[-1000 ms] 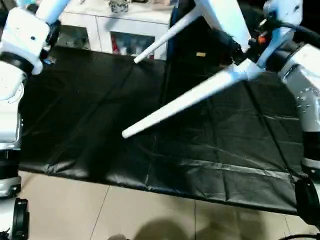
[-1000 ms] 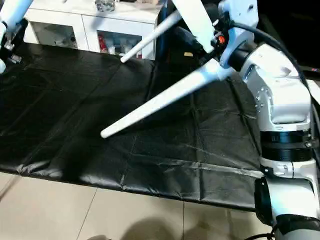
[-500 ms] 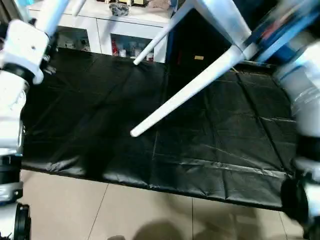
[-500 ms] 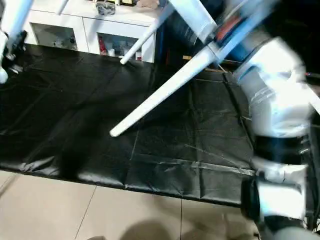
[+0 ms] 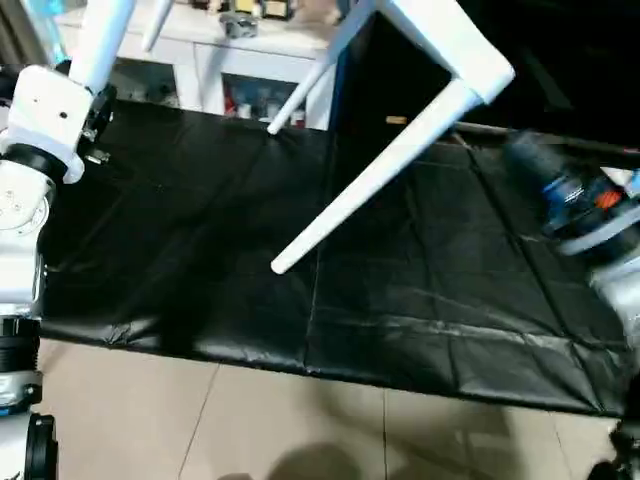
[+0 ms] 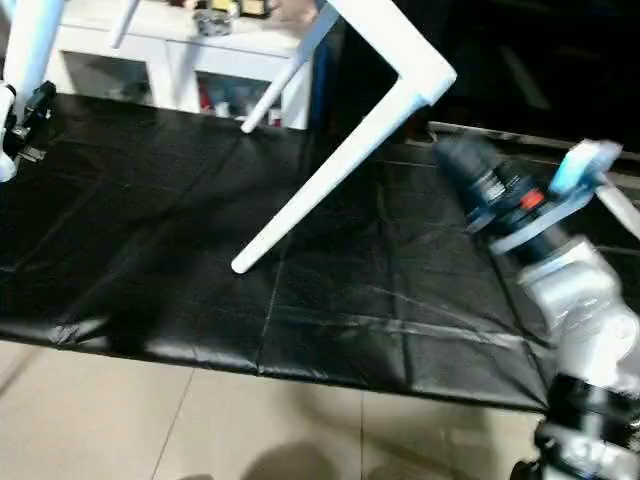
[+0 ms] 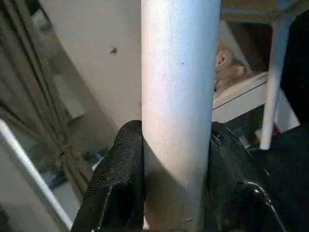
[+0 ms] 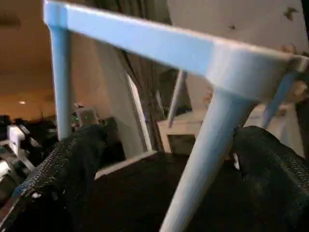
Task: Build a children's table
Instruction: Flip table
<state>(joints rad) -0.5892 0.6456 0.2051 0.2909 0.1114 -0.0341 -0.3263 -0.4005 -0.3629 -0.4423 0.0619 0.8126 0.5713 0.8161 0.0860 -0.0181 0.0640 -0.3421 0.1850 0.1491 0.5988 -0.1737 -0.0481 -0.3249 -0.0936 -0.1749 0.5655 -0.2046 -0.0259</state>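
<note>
At the far left of the head views, the robot's left arm reaches up and its left gripper [image 7: 176, 193] is clamped on one leg of the children's table [image 5: 445, 45]: in the left wrist view the two black fingers [image 7: 120, 183] press against either side of the round white leg [image 7: 178, 96], which runs straight up between them. That same leg [image 5: 103, 35] shows in the left eye view rising out of the white wrist housing toward the top edge. The table hangs in the air, tilted, above a black sheet [image 5: 200, 230] that covers the work surface; its flat top runs along the upper part of the picture to a rounded corner socket [image 5: 487, 78]. From that corner a long tapered leg [image 5: 375, 180] slants down toward the sheet, its tip [image 5: 281, 266] just above or touching the black cover; which of the two cannot be told. Another leg [image 5: 312, 78] slants down further back, its end near the far edge of the sheet. Behind the sheet stands a white cabinet [image 5: 215, 75] with glass doors and small items on top. To the right, the right gripper [image 8: 169, 159] is blurred in the head views and apart from the table, high over the sheet; in the right wrist view its two black fingers [image 8: 270, 169] stand wide apart with the corner leg seen between them, not touched.
</note>
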